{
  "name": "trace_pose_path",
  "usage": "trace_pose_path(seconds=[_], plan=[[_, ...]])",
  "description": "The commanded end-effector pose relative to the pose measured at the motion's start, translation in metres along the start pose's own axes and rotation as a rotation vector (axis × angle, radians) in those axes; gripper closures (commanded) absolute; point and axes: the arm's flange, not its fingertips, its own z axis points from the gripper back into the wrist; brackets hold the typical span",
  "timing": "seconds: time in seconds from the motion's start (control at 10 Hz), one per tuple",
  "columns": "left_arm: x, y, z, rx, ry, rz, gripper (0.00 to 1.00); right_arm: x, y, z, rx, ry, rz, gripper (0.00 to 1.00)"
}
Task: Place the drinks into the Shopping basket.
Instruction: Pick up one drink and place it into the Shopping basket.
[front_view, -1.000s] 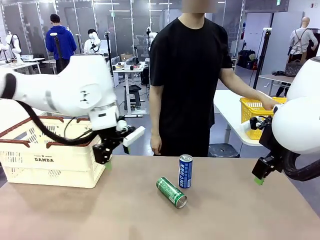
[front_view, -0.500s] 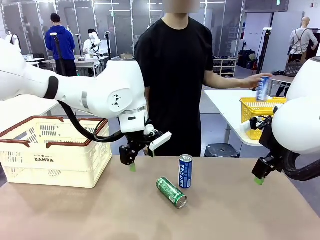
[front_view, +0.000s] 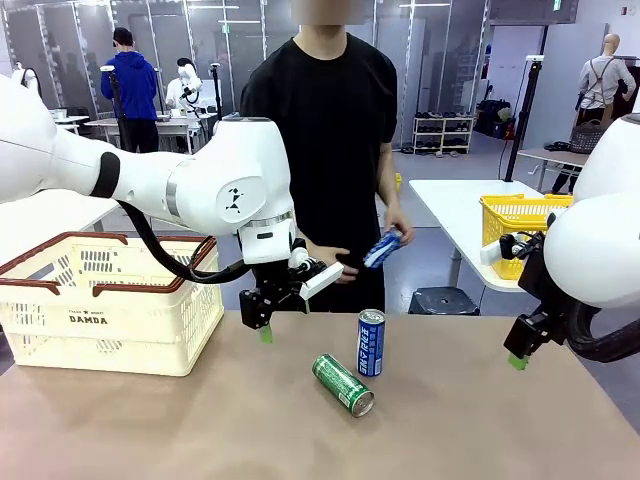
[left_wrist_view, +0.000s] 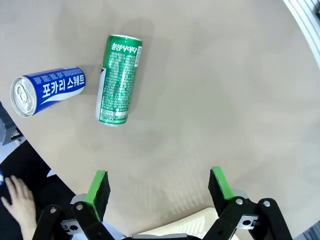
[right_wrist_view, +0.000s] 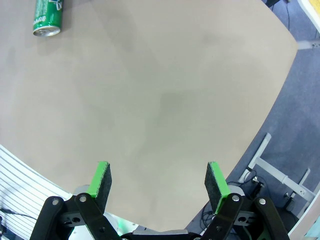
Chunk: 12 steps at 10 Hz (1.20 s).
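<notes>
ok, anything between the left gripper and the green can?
Nothing: left wrist view shows bare table from the left gripper to the green can. The blue can stands beside it, off that line.

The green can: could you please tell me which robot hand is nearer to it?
Left. The left hand hovers open just left of the green can; the right hand hangs open farther off near the right edge of the table.

Green can (left_wrist_view: 119, 79) is glossy metal, table (left_wrist_view: 225, 75) matt, perhaps laminate.
</notes>
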Motion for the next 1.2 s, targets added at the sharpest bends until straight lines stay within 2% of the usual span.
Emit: trace_pose_path(seconds=[0.0,0.2,0.7,1.1], plan=[[0.001,-0.007,0.002,0.002,0.003,-0.003,0.00,-0.001,0.001,0.001,0.002,0.001,0.001,0.06],[0.000,0.003,-0.008,0.032,-0.005,-0.038,0.00,-0.001,0.001,0.001,0.002,0.001,0.001,0.06],[0.030,0.021,-0.052,0.065,-0.028,-0.315,0.00,-0.001,0.001,0.001,0.002,0.001,0.001,0.06],[0.051,0.027,-0.088,0.104,0.007,-0.372,0.00,-0.001,0.001,0.001,0.002,0.001,0.001,0.06]])
